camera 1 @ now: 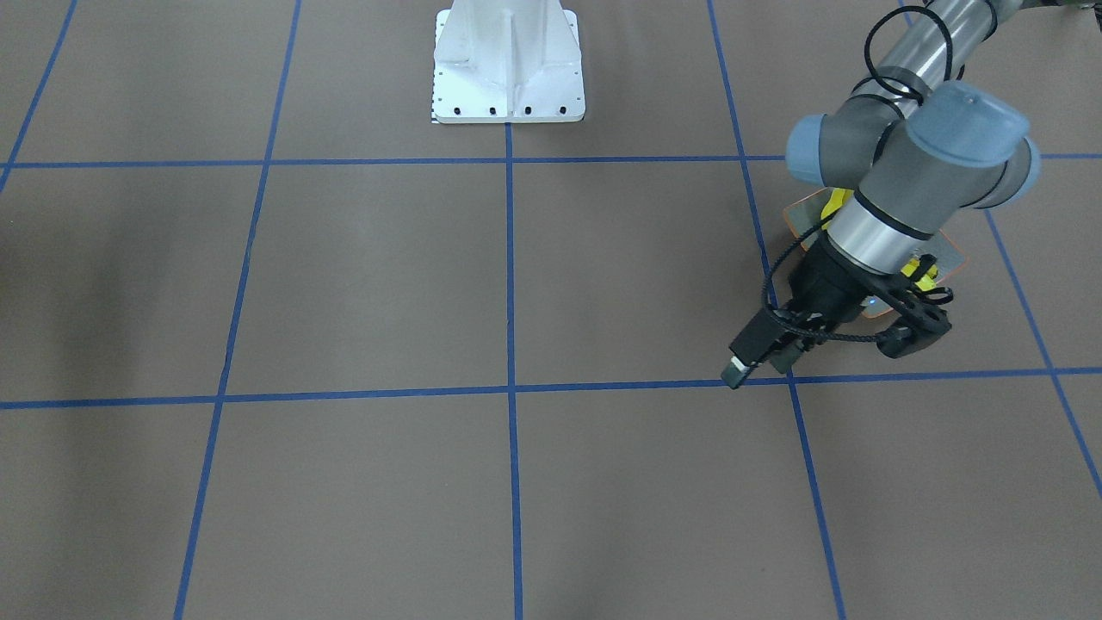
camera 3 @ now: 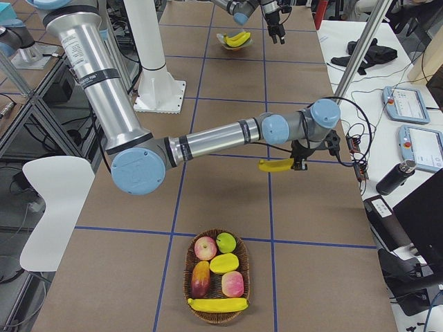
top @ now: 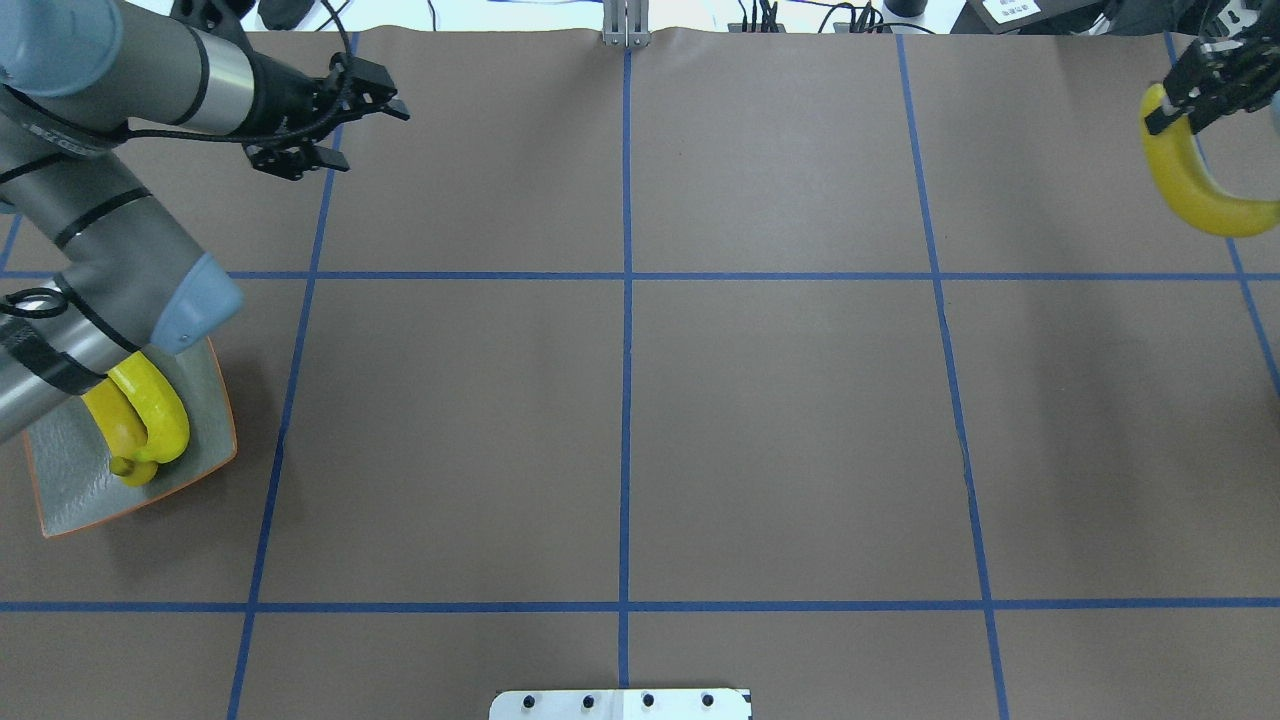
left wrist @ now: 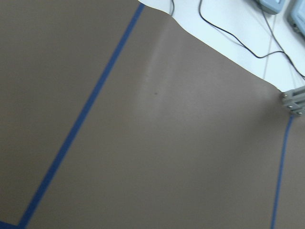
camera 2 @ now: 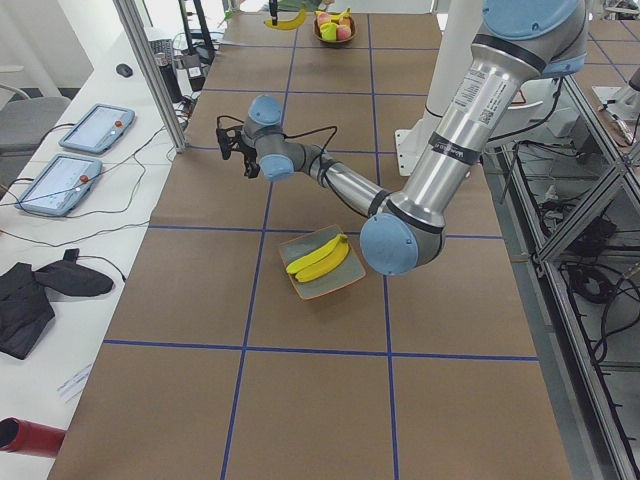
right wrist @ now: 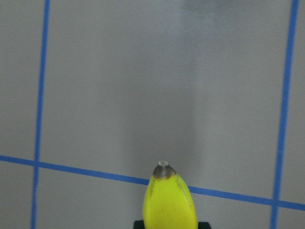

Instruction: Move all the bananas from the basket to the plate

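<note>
Slippage looked the main risk, since the right pincer (top: 1180, 108) gripped its banana (top: 1195, 200) near one end, well apart from the plate (top: 70, 500), while the left pincer (top: 372, 138) hung open.

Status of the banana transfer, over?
Left gripper open, empty. Right gripper shut on a banana, airborne. Two bananas on the plate, another banana in the basket. Nothing in the way.
</note>
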